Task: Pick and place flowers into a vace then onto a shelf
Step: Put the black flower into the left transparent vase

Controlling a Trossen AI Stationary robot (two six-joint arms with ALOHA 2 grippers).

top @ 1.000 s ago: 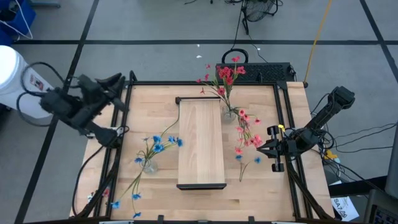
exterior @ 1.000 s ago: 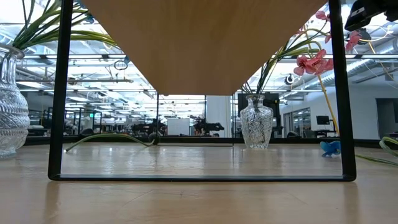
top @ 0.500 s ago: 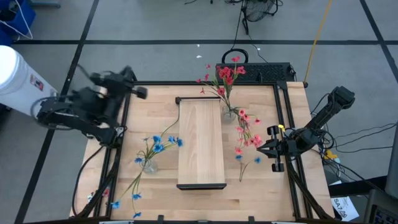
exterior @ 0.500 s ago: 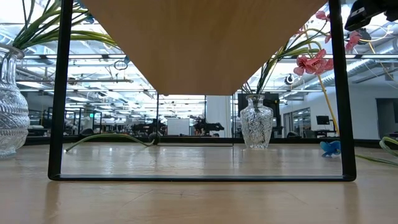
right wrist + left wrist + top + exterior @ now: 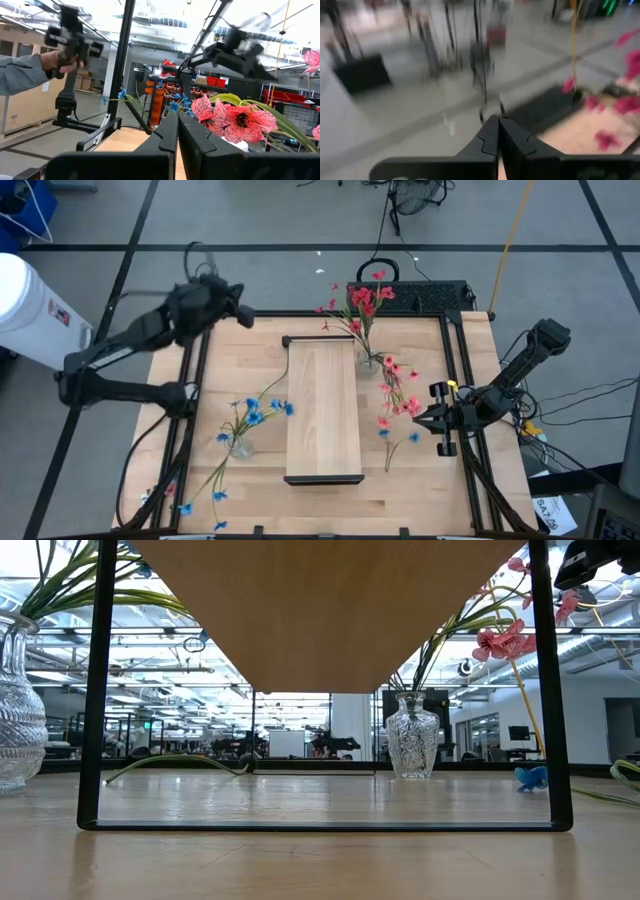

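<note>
The shelf (image 5: 323, 410) stands mid-table on black legs; the low view looks under its board (image 5: 320, 610). Red-pink flowers (image 5: 364, 302) stand in a glass vase (image 5: 370, 363) by its far right corner. Blue flowers (image 5: 258, 412) stand in a second vase (image 5: 238, 446) to its left. More red flowers (image 5: 398, 396) lean out over the table to the right of the shelf. My left gripper (image 5: 247, 318) hangs shut over the table's far left corner, holding nothing. My right gripper (image 5: 426, 418) stays shut beside the leaning red flowers (image 5: 235, 120), with nothing between its fingers.
Some blue flowers (image 5: 200, 498) lean from their vase toward the table's front left corner. A black box (image 5: 440, 295) sits beyond the far right corner. In the right wrist view, a person's hand (image 5: 55, 60) holds a device beyond the table. Bare wood lies along the table's far left.
My left gripper has swung from just inside the table's left edge toward the far edge and the right, ending over the far left corner. It has turned about as it went, and its fingers have shut. The flowers, vases and shelf have kept still.
</note>
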